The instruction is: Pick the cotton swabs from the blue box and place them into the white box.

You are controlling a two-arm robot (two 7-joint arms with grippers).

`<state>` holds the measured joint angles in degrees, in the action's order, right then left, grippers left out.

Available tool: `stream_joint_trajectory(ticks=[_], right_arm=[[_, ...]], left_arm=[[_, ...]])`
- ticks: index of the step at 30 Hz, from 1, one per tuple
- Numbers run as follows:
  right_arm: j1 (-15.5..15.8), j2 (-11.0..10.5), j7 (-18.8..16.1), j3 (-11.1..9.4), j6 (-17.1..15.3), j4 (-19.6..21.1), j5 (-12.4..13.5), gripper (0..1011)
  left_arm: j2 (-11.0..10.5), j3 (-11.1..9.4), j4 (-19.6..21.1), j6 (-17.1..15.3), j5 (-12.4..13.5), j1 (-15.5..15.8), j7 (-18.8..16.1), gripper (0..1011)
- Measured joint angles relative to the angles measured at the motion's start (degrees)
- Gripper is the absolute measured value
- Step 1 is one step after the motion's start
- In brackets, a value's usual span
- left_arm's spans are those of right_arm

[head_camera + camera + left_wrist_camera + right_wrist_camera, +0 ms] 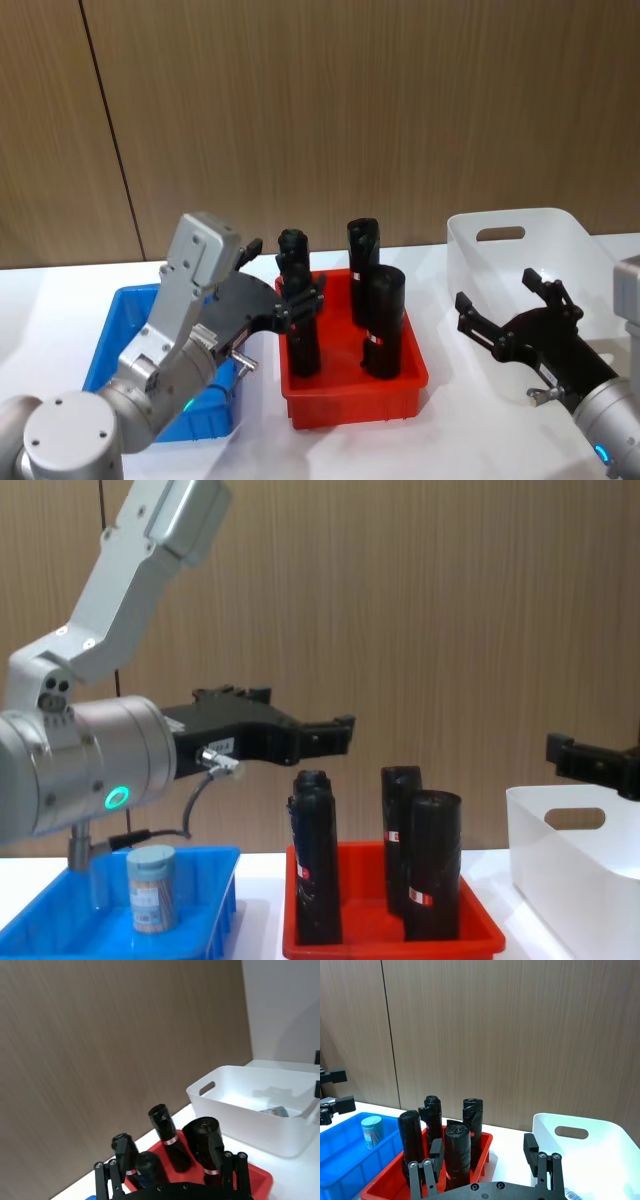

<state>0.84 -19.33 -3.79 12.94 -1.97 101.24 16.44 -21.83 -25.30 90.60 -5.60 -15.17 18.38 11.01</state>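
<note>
One jar of cotton swabs (150,888) stands upright in the blue box (215,900), and the right wrist view shows the same jar (371,1131) in the blue box (340,1160). My left gripper (285,285) hangs open and empty above the gap between the blue box (110,330) and the red tray, well above the jar (320,730). My right gripper (500,295) is open and empty over the near left part of the white box (560,240). A small labelled item (274,1111) lies inside the white box (240,1115); I cannot tell what it is.
A red tray (405,385) between the two boxes holds several tall black cylinders (382,320), standing right beside the left gripper's fingers (305,300). A wood-panelled wall runs close behind the white table (460,430).
</note>
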Motion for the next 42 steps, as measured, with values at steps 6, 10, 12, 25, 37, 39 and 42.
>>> stream_joint_trajectory(ticks=[6, 10, 12, 25, 37, 39, 42], right_arm=[[0.0, 0.0, -0.02, 0.0, 0.02, 0.0, 0.0, 1002], [0.0, 0.0, -0.04, 0.0, 0.02, 0.0, 0.01, 1002], [0.0, 0.0, -0.04, 0.0, 0.02, 0.0, 0.01, 1001], [0.0, 0.0, -0.04, 0.0, 0.03, -0.01, 0.02, 1001], [-0.02, 0.0, -0.11, -0.05, 0.03, -0.1, 0.03, 1001], [-0.04, -0.02, -0.2, -0.1, 0.09, -0.19, 0.05, 1002], [-0.11, -0.07, -0.4, -0.19, 0.13, -0.4, 0.2, 1001]], left_arm=[[-0.03, -0.28, 0.98, 1.83, 1.4, -1.86, -3.98, 1004], [-0.06, -0.53, 1.8, 3.33, 2.56, -3.37, -7.22, 1004], [-0.07, -0.62, 2.13, 3.88, 3.01, -3.91, -8.44, 1004], [-0.06, -0.76, 2.62, 4.83, 3.71, -4.83, -10.39, 1004], [-0.06, -0.72, 2.61, 4.83, 3.71, -4.79, -10.4, 1004], [-0.06, -0.72, 2.61, 4.83, 3.7, -4.79, -10.4, 1004], [-0.06, -0.72, 2.59, 4.82, 3.69, -4.79, -10.4, 1004]])
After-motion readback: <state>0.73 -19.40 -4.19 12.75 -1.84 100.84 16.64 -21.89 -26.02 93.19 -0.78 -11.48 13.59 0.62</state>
